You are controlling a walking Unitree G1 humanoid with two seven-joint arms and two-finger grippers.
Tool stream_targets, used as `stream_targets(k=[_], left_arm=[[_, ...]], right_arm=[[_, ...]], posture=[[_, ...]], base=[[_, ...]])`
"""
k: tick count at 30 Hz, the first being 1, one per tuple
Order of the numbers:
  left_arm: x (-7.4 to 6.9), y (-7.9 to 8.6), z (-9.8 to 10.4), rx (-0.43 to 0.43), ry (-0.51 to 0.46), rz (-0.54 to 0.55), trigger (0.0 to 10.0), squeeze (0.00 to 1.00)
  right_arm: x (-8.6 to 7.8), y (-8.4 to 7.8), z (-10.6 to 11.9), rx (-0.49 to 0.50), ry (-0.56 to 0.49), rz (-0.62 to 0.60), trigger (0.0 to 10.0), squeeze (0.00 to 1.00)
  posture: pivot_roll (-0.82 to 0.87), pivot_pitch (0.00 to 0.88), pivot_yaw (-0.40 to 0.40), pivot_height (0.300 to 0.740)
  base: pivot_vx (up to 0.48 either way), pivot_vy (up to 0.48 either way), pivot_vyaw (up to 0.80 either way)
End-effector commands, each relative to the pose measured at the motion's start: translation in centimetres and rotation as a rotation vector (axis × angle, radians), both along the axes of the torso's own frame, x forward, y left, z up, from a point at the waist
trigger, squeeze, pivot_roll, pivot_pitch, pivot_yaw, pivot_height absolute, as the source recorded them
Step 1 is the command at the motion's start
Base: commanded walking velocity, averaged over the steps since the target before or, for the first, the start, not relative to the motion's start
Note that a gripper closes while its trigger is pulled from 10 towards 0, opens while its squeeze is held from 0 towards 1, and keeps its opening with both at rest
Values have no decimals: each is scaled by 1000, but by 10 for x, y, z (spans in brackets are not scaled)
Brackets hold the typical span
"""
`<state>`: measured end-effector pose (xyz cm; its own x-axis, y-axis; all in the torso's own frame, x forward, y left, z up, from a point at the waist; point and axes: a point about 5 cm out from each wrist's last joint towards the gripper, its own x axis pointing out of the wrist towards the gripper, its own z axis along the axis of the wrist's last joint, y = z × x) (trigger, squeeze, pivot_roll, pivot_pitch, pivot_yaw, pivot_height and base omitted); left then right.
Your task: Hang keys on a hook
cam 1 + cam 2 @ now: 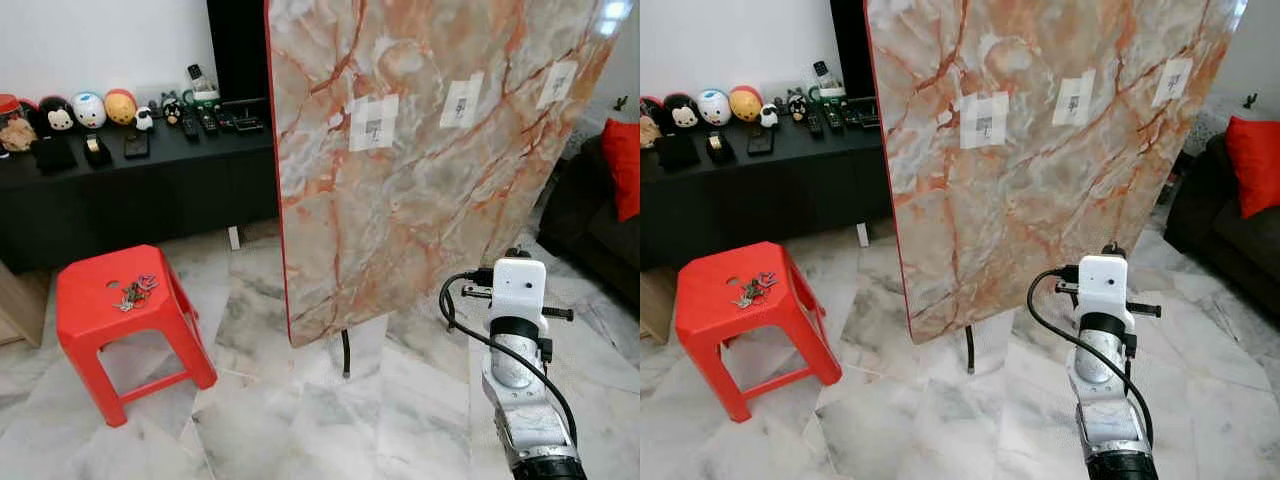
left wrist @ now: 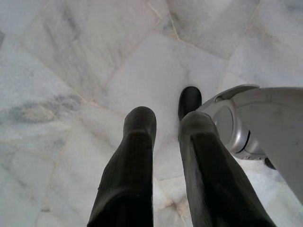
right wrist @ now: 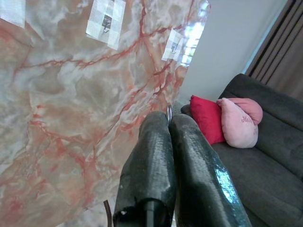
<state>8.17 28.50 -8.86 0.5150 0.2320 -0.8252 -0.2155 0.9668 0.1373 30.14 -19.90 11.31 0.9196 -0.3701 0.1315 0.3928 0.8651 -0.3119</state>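
Observation:
A tall marble-patterned board (image 1: 420, 160) stands upright in front of me. It carries three white taped patches, each with a small hook (image 1: 373, 124) (image 1: 461, 103) (image 1: 557, 84). My right arm (image 1: 518, 300) is raised toward the board's lower right part, its fingers hidden behind the white wrist box. In the right wrist view my right gripper (image 3: 169, 118) is shut, and a thin metal key ring (image 3: 169, 109) pokes out at the tips. A bunch of keys (image 1: 135, 292) lies on the red stool (image 1: 100, 310) at the left. My left gripper (image 2: 166, 124) hangs slightly open over the floor.
A black low cabinet (image 1: 140, 190) with toy figures and remotes runs along the back wall. A dark sofa (image 1: 600, 210) with a red cushion (image 1: 623, 160) stands at the right. The board's black stand leg (image 1: 346, 355) rests on the marble floor.

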Motion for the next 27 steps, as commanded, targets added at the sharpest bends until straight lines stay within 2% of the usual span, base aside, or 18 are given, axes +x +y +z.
stream_targets(k=[1, 7, 12, 15, 18, 27], left_arm=[[-2, -4, -2, -6, 13, 6, 10000, 0], [15, -26, -6, -17, -4, -19, 10000, 0], [39, -57, -9, -39, -22, -44, 10000, 0], [46, -70, -10, -49, -26, -51, 10000, 0], [49, -77, -11, -55, -28, -53, 10000, 0], [50, -80, -11, -51, -31, -52, 10000, 0]], right_arm=[[3, 2, 4, 0, -15, 14, 10000, 0], [4, 13, 6, -28, -17, 46, 10000, 0], [4, 16, 3, -13, -1, 65, 10000, 0], [5, 17, 3, -13, 3, 70, 10000, 0], [6, 20, 3, -10, 5, 78, 10000, 0], [8, 25, 2, -1, 13, 107, 10000, 0]], posture=[[38, 0, -93, 740], [41, 0, -97, 740], [41, 0, -100, 740], [45, 0, -103, 740], [45, 0, -103, 740], [47, 0, -102, 740]], base=[[0, 0, 0], [0, 0, 0], [0, 0, 0], [0, 0, 0], [0, 0, 0], [0, 0, 0]])
